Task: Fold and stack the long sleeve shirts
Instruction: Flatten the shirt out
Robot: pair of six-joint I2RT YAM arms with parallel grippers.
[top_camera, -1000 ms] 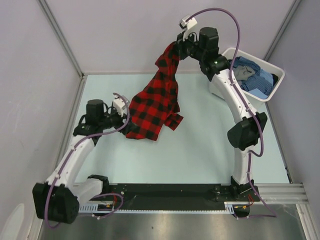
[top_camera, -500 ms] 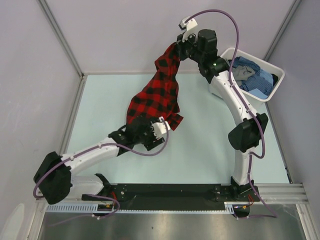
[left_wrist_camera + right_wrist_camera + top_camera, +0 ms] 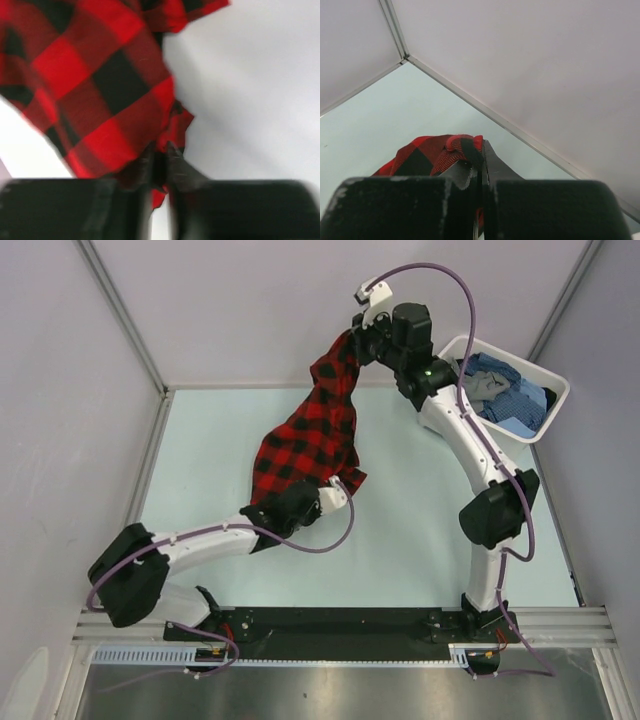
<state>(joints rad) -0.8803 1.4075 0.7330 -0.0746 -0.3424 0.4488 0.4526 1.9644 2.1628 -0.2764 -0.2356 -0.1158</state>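
Note:
The red-and-black check shirt (image 3: 310, 435) hangs stretched from the back wall down to the table. My right gripper (image 3: 352, 335) holds its top end high up; in the right wrist view the jaws (image 3: 481, 150) are shut on a rolled edge of the shirt (image 3: 420, 155). My left gripper (image 3: 283, 498) sits at the shirt's lower hem. In the left wrist view its fingers (image 3: 159, 150) stand close together with a fold of the red check cloth (image 3: 90, 75) pinched between them. More shirts, blue check (image 3: 512, 400) and grey (image 3: 487, 383), lie in the tub.
The white plastic tub (image 3: 548, 375) stands at the back right corner, just right of the right arm. The pale green table (image 3: 400, 500) is bounded by grey walls at the back and both sides. The arms' base rail runs along the near edge.
My left arm swung from the shirt's left side to its lower hem and its jaws closed on the cloth. The right gripper kept its hold, barely moving.

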